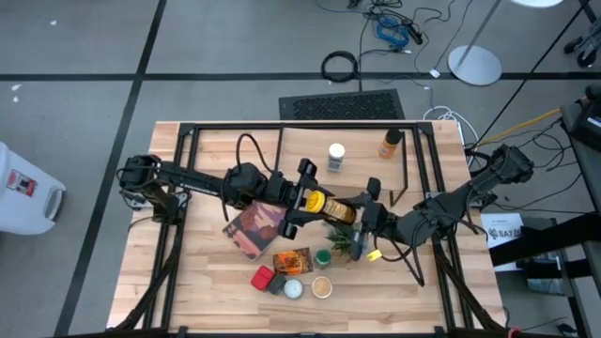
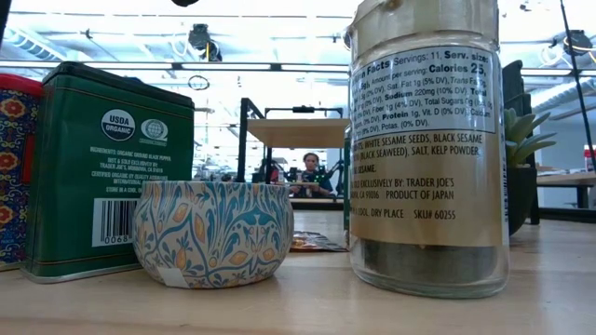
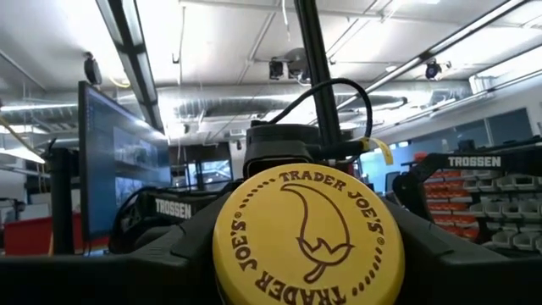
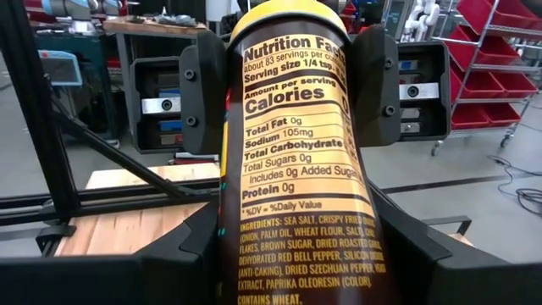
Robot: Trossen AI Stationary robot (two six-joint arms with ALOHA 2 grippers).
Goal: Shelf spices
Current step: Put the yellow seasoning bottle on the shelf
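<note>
Both hands are gripping one yellow-capped jar (image 1: 329,206) over mid-worktop: the left hand (image 1: 311,199) at its cap, the right hand (image 1: 362,213) at its base. Two spices (image 1: 335,157) are standing on the shelf (image 1: 413,131); most are waiting at the front edge

You've got a maroon book (image 1: 254,226) lying flat on the table (image 1: 188,282), a potted plant (image 1: 340,239) well to the right of it, and a person (image 2: 310,172) seated far behind.
</note>
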